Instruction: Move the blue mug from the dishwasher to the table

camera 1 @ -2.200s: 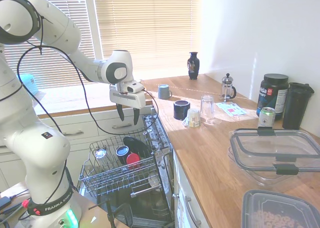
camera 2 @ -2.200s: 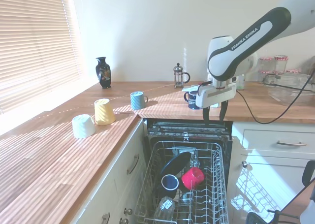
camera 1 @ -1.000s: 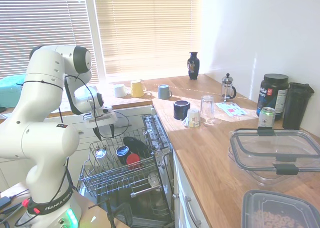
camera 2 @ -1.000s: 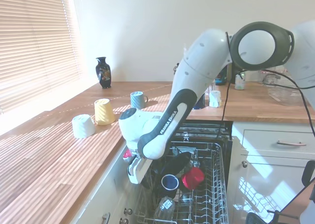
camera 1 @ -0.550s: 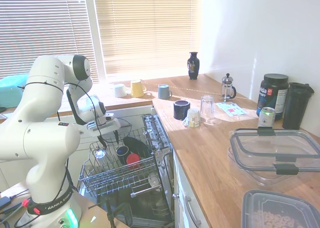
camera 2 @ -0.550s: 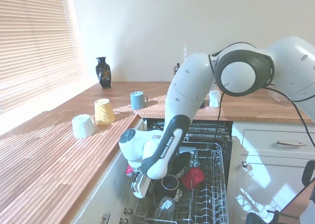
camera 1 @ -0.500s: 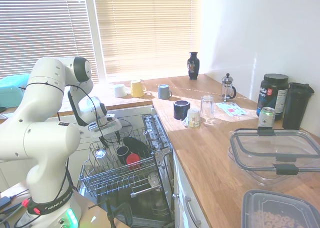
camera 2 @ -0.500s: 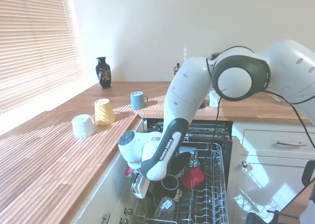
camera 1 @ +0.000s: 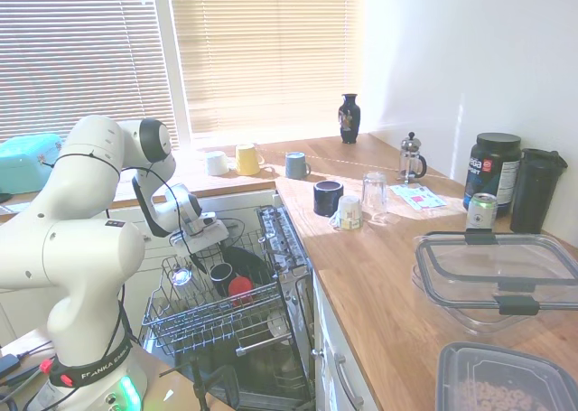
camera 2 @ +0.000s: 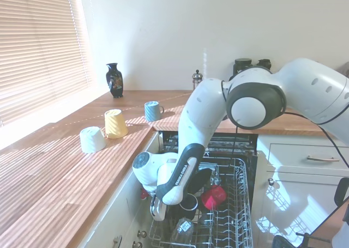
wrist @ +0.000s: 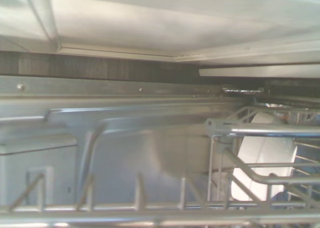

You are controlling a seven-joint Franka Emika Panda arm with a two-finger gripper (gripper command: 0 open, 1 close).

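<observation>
The blue mug [camera 1: 219, 272] stands mouth-up in the dishwasher's wire rack [camera 1: 200, 324], beside a red cup [camera 1: 239, 286] and a black plate [camera 1: 250, 261]. In the second exterior view the blue mug [camera 2: 189, 203] shows just right of my wrist. My gripper [camera 1: 206, 247] is tilted low over the rack's far-left part, close beside and slightly above the mug, open and holding nothing. The same gripper [camera 2: 155, 210] sits at the rack's left edge. The wooden table [camera 1: 379, 266] runs along the right. The wrist view shows the dishwasher's inner wall, rack wires [wrist: 235, 130] and a white dish.
A second navy mug [camera 1: 327, 197], a glass [camera 1: 375, 195] and a French press [camera 1: 412, 157] stand on the table. A grey-blue mug [camera 1: 295, 164], yellow mug [camera 1: 245, 158] and white cup [camera 1: 216, 163] sit by the window. Plastic containers [camera 1: 497, 280] fill the near right.
The arm swung from high over the dishwasher down to its rack, and the gripper dropped lower and closer to the blue mug. The mug has not moved.
</observation>
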